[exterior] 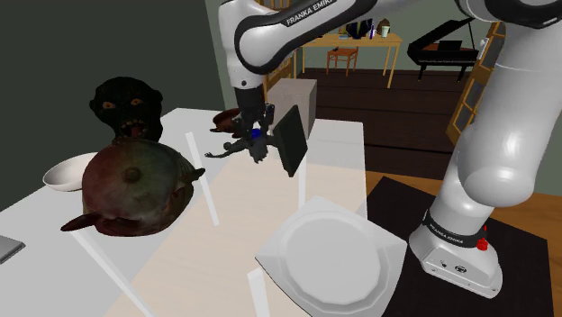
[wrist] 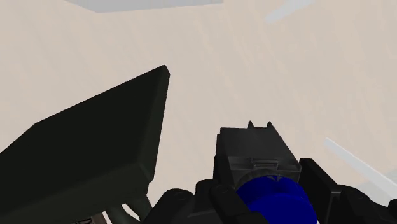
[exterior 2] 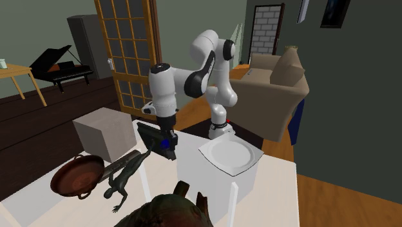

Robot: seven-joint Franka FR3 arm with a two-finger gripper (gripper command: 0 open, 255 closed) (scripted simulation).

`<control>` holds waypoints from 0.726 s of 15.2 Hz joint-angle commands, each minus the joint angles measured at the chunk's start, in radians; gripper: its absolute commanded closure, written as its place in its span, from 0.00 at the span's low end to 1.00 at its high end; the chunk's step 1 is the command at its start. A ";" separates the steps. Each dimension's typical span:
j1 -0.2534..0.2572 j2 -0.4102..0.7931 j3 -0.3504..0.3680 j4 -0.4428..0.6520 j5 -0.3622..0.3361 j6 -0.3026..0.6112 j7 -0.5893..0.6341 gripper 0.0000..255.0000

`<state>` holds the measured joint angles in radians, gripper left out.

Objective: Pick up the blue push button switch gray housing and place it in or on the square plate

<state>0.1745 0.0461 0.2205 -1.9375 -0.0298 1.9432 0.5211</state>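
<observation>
My black gripper (exterior: 257, 147) is shut on the push button switch (wrist: 256, 156), a dark housing with a blue round button (wrist: 275, 198) on it. The fingers (wrist: 222, 200) clasp the switch from both sides. In the second exterior view the gripper (exterior 2: 169, 149) hangs just over the table with the blue button (exterior 2: 166, 142) showing between its fingers. The square white plate (exterior: 335, 257) lies on the table nearer the robot's stand, apart from the gripper; the second exterior view has this plate (exterior 2: 230, 155) to the right of the hand.
A dark flat slab (exterior: 293, 141) stands tilted right beside the gripper. A human figurine (exterior 2: 125, 174), a brown pan (exterior 2: 77, 175) and a grey box (exterior 2: 103, 134) lie around it. A large round brown figure (exterior: 135, 189), a black mask (exterior: 126, 104) and a white bowl (exterior: 65, 174) occupy the shoulder view's left.
</observation>
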 commanded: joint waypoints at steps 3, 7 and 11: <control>0.026 -0.130 0.027 -0.142 0.035 0.015 0.039 1.00; 0.058 -0.255 0.054 -0.262 0.075 0.015 0.077 1.00; 0.098 -0.375 0.084 -0.365 0.122 0.001 0.119 1.00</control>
<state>0.2621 -0.2946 0.2977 -2.2773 0.0787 1.9525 0.6293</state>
